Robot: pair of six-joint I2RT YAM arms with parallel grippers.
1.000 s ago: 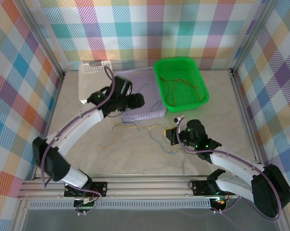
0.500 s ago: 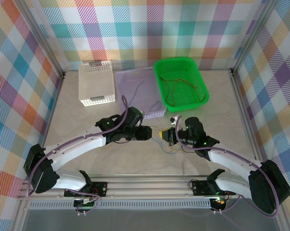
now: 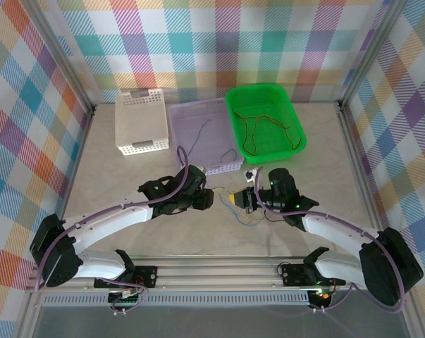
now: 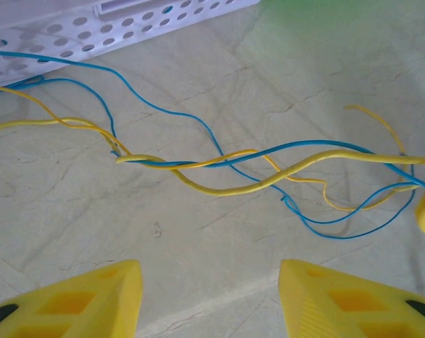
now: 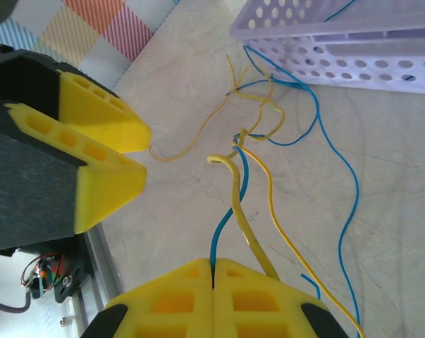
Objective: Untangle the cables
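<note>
L gripper (image 3: 211, 200): hovering low over table (image 3: 120, 176), just L of the tangle. In L wrist view its yellow fingers (image 4: 78, 299) are standing wide apart w/ nothing btwn them, touching no wire.
R gripper (image 3: 235, 201): facing L gripper, tips sitting near each other. In R wrist view its fingers (image 5: 170, 299) are pressing tight together, pinching one of the cables (image 3: 244, 213): a blue cable (image 5: 223, 229), running out of the seam.
Tangle: yellow + blue strands are lying on the table btwn the 2 grippers, in front of purple basket (image 3: 223, 167). In L wrist view they're twisting round each other ahead of the spread fingers & running R toward the R gripper's tip at frame edge.
Loose ends: thin yellow ends are curling free on the table. In R wrist view blue strands are reaching up toward the purple basket wall; can't tell if they're touching it.
Purple basket: thin blue-grey cable (image 3: 204, 130) lying inside.
Green basket (image 3: 230, 116): sitting just R of purple one, w/ a red-orange cable (image 3: 258, 127) looping on its floor.
White basket (image 3: 138, 148): sitting just L of purple one, well apart from both grippers.
</note>
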